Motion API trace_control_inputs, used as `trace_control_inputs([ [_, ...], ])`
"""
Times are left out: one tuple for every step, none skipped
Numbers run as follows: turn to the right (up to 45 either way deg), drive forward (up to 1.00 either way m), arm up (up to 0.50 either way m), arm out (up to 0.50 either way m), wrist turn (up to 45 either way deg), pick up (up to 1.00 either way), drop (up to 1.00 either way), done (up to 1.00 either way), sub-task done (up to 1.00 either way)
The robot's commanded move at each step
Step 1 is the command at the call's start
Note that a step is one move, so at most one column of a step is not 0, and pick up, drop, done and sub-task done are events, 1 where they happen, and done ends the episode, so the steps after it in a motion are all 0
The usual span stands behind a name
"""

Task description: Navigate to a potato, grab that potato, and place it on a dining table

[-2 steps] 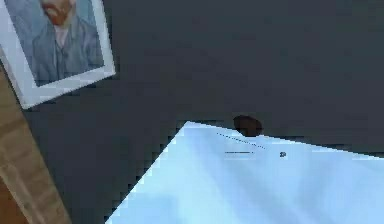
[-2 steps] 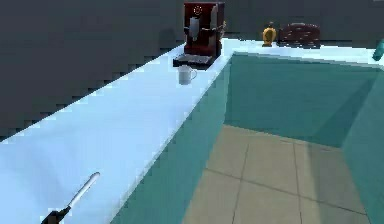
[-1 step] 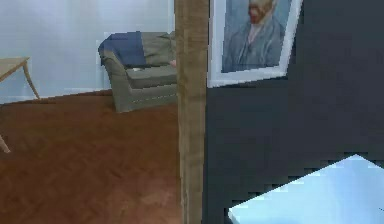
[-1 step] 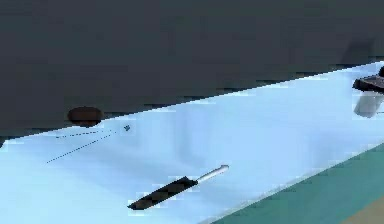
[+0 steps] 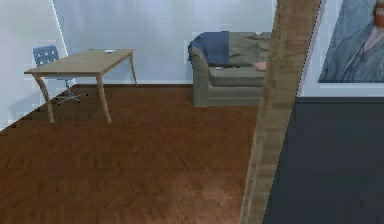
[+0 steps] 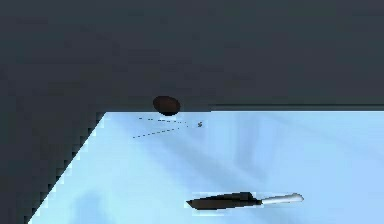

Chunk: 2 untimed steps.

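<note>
I cannot tell my end effector's state. A pale blue worktop (image 6: 130,180) spreads across my arm side view. Ahead stand a sofa (image 5: 225,85) and a wooden table (image 5: 85,65). A knife (image 6: 225,201) lies on the worktop, and the brown potato (image 6: 166,104) sits at the worktop's far edge.
</note>
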Motion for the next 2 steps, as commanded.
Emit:
trace_control_inputs([
  [0.0, 0.00, 0.50, 0.00, 0.0, 0.00, 0.00, 0.00, 0.00],
  [0.0, 0.00, 0.38, 0.00, 0.0, 0.00, 0.00, 0.00, 0.00],
])
